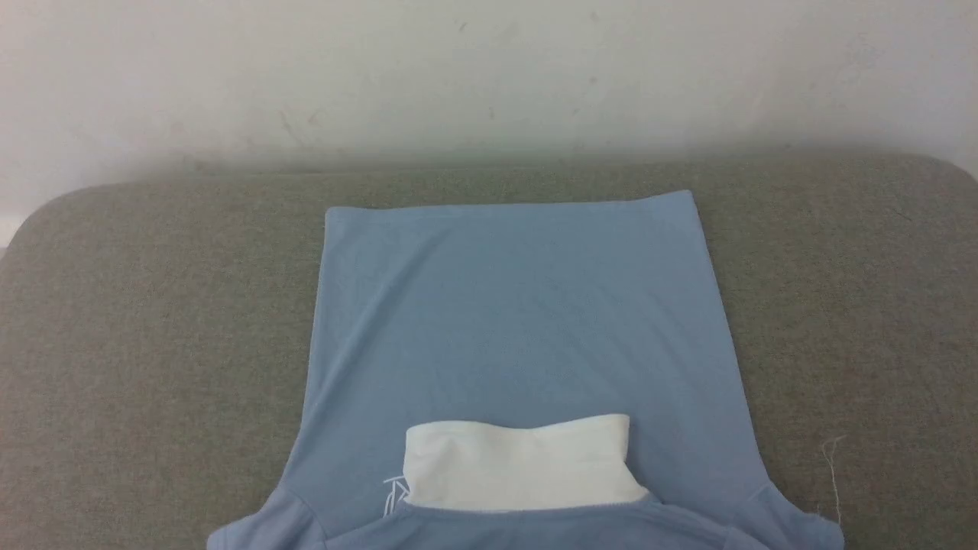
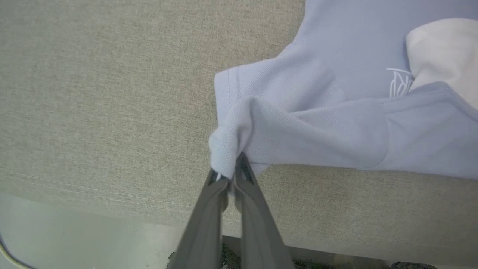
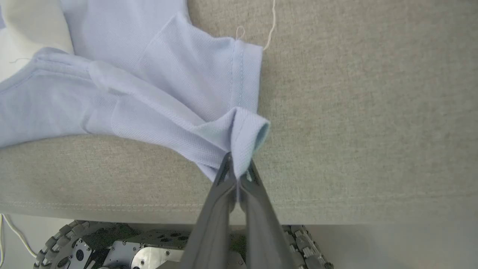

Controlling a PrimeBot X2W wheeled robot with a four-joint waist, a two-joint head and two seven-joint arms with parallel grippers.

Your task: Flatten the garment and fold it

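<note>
**Q:** Where is the garment point(image 1: 519, 305) located?

**A:** It is spread on the grey padded surface point(image 1: 153, 321), with the hem towards the wall point(image 1: 489, 69) and the neck end nearest the robot. The body panel is seen lying smooth. A white panel point(image 1: 519, 462) is exposed at the neck opening, and a small white logo point(image 2: 399, 82) is seen beside it.

**Q:** How are the grippers recorded?

**A:** The left gripper point(image 2: 228, 175) is noted pinched together on the bunched edge of the left sleeve point(image 2: 242, 112). The right gripper point(image 3: 238, 170) is likewise clamped on the folded-over cuff of the right sleeve point(image 3: 209, 82). Both pinches are placed near the front edge of the surface.

**Q:** Why are the sleeves held there?

**A:** These are the two outermost near points. It is judged that they were chosen so the cloth can be tensioned sideways and drawn towards the robot, with the shoulder wrinkles pulled out. The shoulders are seen rumpled while the far half is flat. Flattening is therefore judged nearly done and folding not yet begun.

**Q:** Risks?

**A:** Thin knit could be lost from so narrow a pinch, and the hem would be skewed by an uneven pull. A loose thread point(image 1: 833, 466) is noted by the right sleeve; no effect is expected.
</note>
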